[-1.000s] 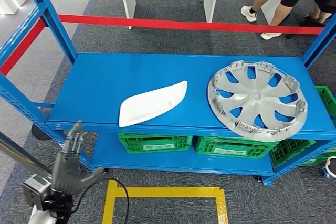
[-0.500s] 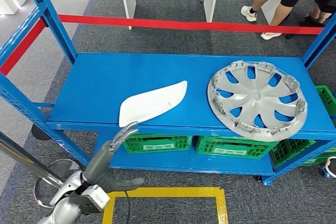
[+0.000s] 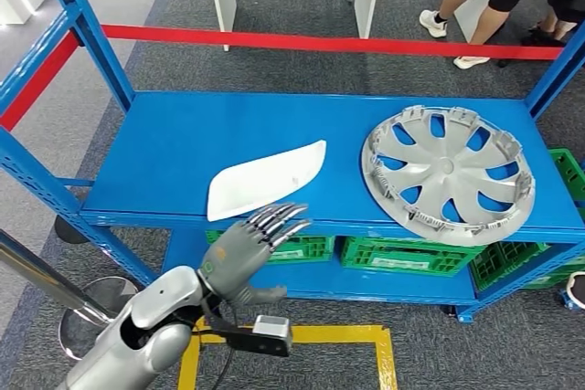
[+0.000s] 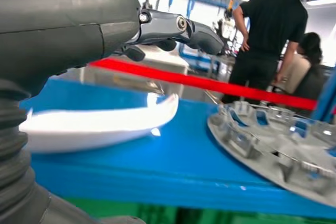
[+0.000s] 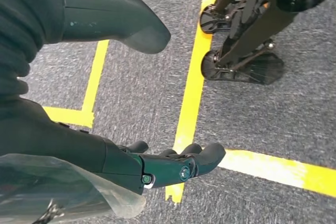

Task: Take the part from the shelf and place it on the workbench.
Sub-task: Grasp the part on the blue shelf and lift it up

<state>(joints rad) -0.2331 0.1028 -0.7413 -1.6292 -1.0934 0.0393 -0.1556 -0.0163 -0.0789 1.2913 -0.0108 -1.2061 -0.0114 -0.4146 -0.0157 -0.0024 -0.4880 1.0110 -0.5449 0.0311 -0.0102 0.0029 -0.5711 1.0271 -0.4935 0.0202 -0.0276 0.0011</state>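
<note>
The left hand [image 3: 243, 248] has risen from beside the shelf [image 3: 165, 148] toward the white part [image 3: 265, 180]; fingers spread, grasping nothing; the part lies untouched on the shelf; the right hand [image 5: 158, 166] hangs empty.

my left hand [image 3: 247, 246] hovers just before the shelf [image 3: 173, 148] edge. the curved panel [image 3: 265, 179] lies on the shelf just beyond my fingers, the wheel cover [image 3: 448, 173] well to its right. crates [image 3: 407, 256] sit below, right of my hand.
</note>
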